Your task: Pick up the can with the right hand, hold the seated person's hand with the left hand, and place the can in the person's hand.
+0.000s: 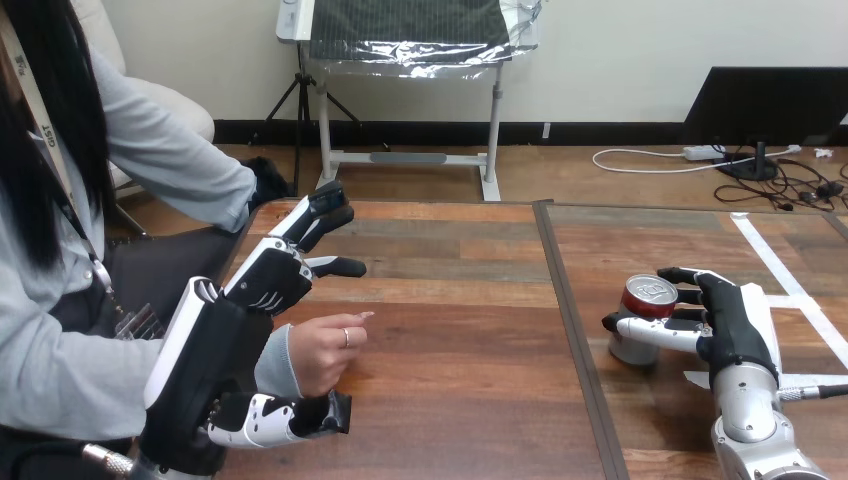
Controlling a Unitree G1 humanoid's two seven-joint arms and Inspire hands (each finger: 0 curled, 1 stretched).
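A silver can with a red top (640, 300) stands upright on the right part of the table (470, 330). My right hand (738, 325) is at its right side: the thumb lies across the can's front and the fingers curl round behind it. At the left, the person's hand (320, 352) rests loosely closed on the table. My left hand (215, 350) is open, high above the table. Its straight fingers (322, 215) point away over the table beyond the person's hand, and its thumb (285, 418) lies on the near side.
A dark seam (568, 320) runs front to back between the two tabletops, left of the can. White tape strips (790, 280) cross the right tabletop behind my right hand. The person sits at the table's left edge.
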